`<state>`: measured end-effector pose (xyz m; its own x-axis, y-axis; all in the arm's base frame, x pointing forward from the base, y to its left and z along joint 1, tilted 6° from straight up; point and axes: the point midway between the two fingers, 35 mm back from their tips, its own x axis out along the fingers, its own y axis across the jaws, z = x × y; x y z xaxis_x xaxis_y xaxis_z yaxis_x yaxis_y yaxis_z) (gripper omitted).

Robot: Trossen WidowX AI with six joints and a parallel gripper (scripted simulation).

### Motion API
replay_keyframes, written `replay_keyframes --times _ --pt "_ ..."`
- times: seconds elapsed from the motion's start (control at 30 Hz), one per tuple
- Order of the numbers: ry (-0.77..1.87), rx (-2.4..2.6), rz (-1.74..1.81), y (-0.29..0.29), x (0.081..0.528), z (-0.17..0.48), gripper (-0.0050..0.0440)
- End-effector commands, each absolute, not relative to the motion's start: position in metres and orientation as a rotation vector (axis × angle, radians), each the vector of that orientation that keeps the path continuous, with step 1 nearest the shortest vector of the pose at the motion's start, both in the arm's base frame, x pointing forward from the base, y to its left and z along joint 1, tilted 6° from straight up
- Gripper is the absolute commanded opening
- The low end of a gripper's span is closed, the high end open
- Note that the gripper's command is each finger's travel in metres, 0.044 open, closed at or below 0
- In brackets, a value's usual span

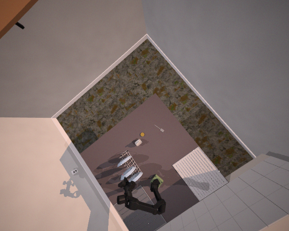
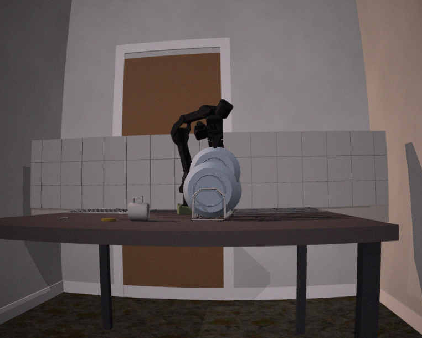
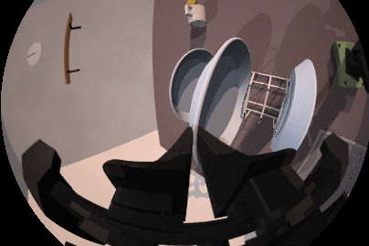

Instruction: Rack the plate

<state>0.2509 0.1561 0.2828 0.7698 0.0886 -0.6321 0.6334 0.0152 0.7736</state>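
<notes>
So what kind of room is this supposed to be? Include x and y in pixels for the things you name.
Probably a kitchen: a wire dish rack (image 1: 131, 163) (image 2: 224, 207) (image 3: 269, 89) holds pale blue plates, a white mug (image 1: 138, 142) (image 2: 138, 211) (image 3: 196, 15) lies nearby, and a band of square tiles (image 2: 294, 163) runs along the wall.

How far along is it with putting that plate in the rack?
Already done: the plate is off the counter and upright. Two other plates stand in the dish rack.

In hand: the gripper pinches its rim, holding it above the rack between those two.

Left: lower it into an empty slot, let go and leave it at rest.
</notes>
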Motion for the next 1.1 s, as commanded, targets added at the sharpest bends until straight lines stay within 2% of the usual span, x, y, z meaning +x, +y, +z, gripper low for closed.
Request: replay_keyframes --times 0.0,1.07 --pt "0.598 1.536 -0.451 0.155 0.25 0.286 0.0" --pt "0.598 1.536 -0.451 0.155 0.252 0.267 0.0"
